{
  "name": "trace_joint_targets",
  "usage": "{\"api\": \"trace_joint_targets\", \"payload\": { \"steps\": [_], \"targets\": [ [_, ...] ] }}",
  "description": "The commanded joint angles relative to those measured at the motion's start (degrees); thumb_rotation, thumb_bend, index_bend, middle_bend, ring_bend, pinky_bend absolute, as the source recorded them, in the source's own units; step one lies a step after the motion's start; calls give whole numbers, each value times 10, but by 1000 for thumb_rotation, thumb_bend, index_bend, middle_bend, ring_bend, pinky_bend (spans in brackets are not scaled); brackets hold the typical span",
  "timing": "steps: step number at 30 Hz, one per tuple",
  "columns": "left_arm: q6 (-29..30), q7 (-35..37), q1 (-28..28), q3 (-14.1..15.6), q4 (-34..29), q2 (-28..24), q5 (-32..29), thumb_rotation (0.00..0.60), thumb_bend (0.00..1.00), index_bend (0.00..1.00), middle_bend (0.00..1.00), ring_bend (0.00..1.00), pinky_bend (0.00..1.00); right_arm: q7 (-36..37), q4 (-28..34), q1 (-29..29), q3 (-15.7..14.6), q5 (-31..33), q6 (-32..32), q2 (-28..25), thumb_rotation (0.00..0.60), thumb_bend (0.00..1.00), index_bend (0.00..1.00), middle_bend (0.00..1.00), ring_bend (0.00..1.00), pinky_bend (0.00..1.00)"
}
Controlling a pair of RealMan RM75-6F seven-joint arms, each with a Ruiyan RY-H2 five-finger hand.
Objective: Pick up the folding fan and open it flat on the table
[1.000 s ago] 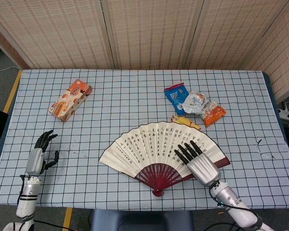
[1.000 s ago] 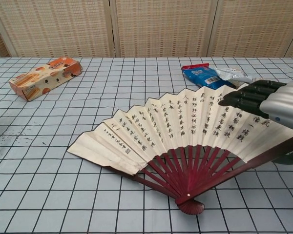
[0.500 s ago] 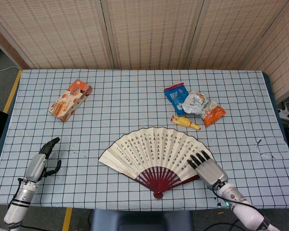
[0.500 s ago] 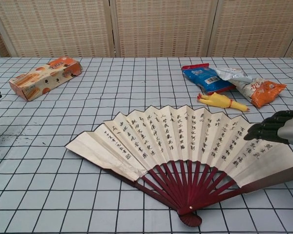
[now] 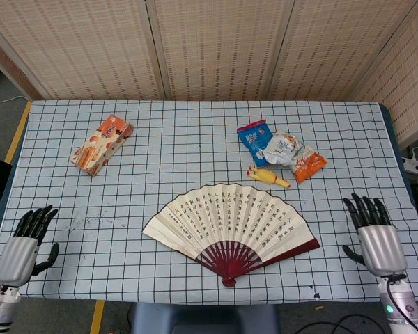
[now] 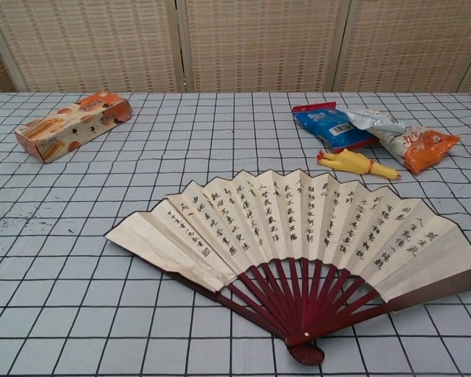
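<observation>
The folding fan point(image 5: 231, 222) point(image 6: 298, 232) lies spread flat on the checked tablecloth, cream paper with black writing and dark red ribs meeting at a pivot near the front edge. My right hand point(image 5: 375, 235) hovers to the fan's right, near the table's right front corner, fingers apart and holding nothing. My left hand point(image 5: 22, 243) is at the left front corner, well away from the fan, fingers apart and empty. Neither hand appears in the chest view.
An orange snack box point(image 5: 102, 144) point(image 6: 71, 125) lies at the back left. Behind the fan sit a blue packet point(image 5: 254, 140) point(image 6: 330, 124), a crumpled silver-and-orange bag point(image 5: 295, 156) point(image 6: 404, 138) and a yellow rubber chicken point(image 5: 269, 178) point(image 6: 352, 163).
My right hand has lifted off the fan's right edge and drawn back to the right. My left hand rose and moved toward the front-left corner. The fan settled flat.
</observation>
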State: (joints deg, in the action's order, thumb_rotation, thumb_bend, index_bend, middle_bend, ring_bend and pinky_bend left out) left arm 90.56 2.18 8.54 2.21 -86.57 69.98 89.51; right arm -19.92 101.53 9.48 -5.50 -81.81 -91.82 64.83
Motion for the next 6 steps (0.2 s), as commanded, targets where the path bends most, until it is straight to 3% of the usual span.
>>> {"api": "trace_joint_targets", "payload": {
  "steps": [1,3,6],
  "targets": [
    [81,-1,-35,-9,46,-17,42,600,490,0,0,0,5,63,-50,-39,7,-33,-24,0,598,72,0,0,0,0],
    [83,-2,-38,-10,46,-15,43,596,488,0,0,0,1,75,-52,-39,11,-31,-15,-4,598,71,0,0,0,0],
    [81,2,-41,-11,42,-17,41,495,483,0,0,0,0,74,-56,-37,13,-37,-2,-4,598,71,0,0,0,0]
  ]
}}
